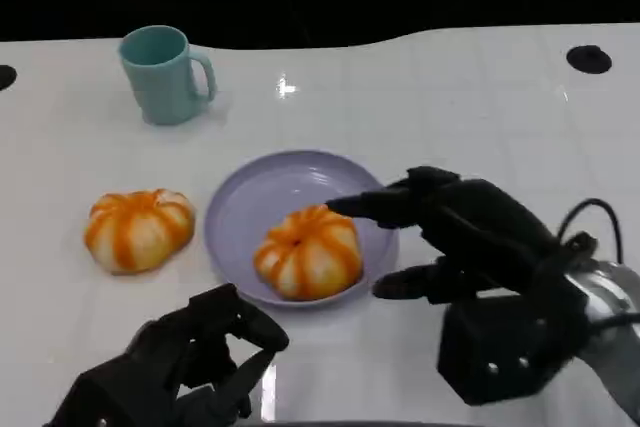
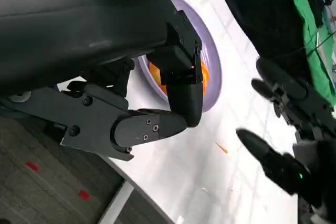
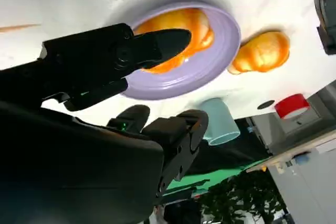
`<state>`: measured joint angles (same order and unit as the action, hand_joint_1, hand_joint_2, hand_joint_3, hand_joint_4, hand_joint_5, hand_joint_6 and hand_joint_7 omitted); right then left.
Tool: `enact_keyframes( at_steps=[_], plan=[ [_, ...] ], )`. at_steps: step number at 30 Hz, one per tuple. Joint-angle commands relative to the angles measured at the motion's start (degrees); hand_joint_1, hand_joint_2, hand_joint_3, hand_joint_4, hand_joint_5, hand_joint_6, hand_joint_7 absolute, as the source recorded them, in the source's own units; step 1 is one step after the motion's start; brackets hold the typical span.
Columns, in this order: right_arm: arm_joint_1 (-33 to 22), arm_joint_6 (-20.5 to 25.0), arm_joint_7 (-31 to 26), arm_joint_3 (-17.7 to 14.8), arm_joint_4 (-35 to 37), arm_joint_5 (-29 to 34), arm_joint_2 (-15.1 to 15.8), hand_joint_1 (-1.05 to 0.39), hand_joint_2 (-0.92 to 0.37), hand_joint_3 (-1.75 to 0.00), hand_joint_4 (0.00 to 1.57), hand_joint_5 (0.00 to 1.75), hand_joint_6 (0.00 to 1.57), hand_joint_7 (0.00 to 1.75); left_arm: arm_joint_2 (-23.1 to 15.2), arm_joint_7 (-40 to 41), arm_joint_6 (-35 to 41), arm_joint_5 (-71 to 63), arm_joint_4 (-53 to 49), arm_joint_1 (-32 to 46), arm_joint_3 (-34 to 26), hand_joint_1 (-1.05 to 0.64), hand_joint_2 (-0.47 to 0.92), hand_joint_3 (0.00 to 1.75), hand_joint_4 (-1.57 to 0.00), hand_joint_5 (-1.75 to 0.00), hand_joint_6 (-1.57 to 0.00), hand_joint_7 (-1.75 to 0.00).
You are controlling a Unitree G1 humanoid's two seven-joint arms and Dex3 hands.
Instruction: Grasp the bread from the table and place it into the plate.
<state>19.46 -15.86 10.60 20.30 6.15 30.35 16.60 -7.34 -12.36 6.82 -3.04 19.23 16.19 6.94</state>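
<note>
An orange-and-white bread (image 1: 308, 253) lies in the lavender plate (image 1: 262, 192), toward its near rim; it also shows as the bread (image 3: 178, 31) in the plate (image 3: 210, 66) and as an orange patch of bread (image 2: 203, 77) behind my left hand's fingers. A second bread (image 1: 139, 229) sits on the table left of the plate, seen too as the second bread (image 3: 262, 52). My right hand (image 1: 470, 237) hovers just right of the plate, fingers spread and holding nothing. My left hand (image 1: 185, 362) stays low at the near edge with fingers curled and nothing in them.
A teal mug (image 1: 165, 74) stands at the back left, also the mug (image 3: 220, 121). The white table (image 1: 460, 107) has black round holes near its far corners. The table's near edge runs right under my left hand.
</note>
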Motion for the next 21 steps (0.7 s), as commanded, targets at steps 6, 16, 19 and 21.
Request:
enact_keyframes(
  at_steps=[6,16,19,21],
  plan=[
    [-10.00,-6.64,-2.93,-6.47,-8.11,-3.65,4.24,-0.21,-0.86,-0.04,0.75,0.93,0.95,0.27,-0.68,0.11,0.83,0.34,0.94,0.20,-0.41,-0.31,0.91,0.52,-0.73,-1.75,-0.61,-1.32],
    [-18.61,-11.00,-3.80,-10.89,-12.72,-4.59,6.76,-0.15,-0.28,-1.12,0.87,1.47,0.92,0.98,-0.97,-0.34,1.15,0.82,0.89,0.01,-0.61,-0.32,0.90,0.51,-0.71,-1.75,-0.60,-1.30],
    [-20.96,-10.90,-3.38,-11.86,-14.51,-4.92,7.25,-0.13,-0.28,-1.14,0.88,1.49,0.91,1.01,-1.12,-0.41,1.33,0.83,1.11,0.09,-0.65,-0.32,0.91,0.51,-0.70,-1.75,-0.60,-1.30],
    [-22.46,-10.63,-2.83,-12.49,-16.08,-5.48,7.36,-0.13,-0.28,-1.13,0.85,1.54,0.87,1.09,-1.19,-0.44,1.54,0.92,1.29,0.18,-0.76,-0.32,0.91,0.50,-0.69,-1.75,-0.60,-1.30]
  ],
)
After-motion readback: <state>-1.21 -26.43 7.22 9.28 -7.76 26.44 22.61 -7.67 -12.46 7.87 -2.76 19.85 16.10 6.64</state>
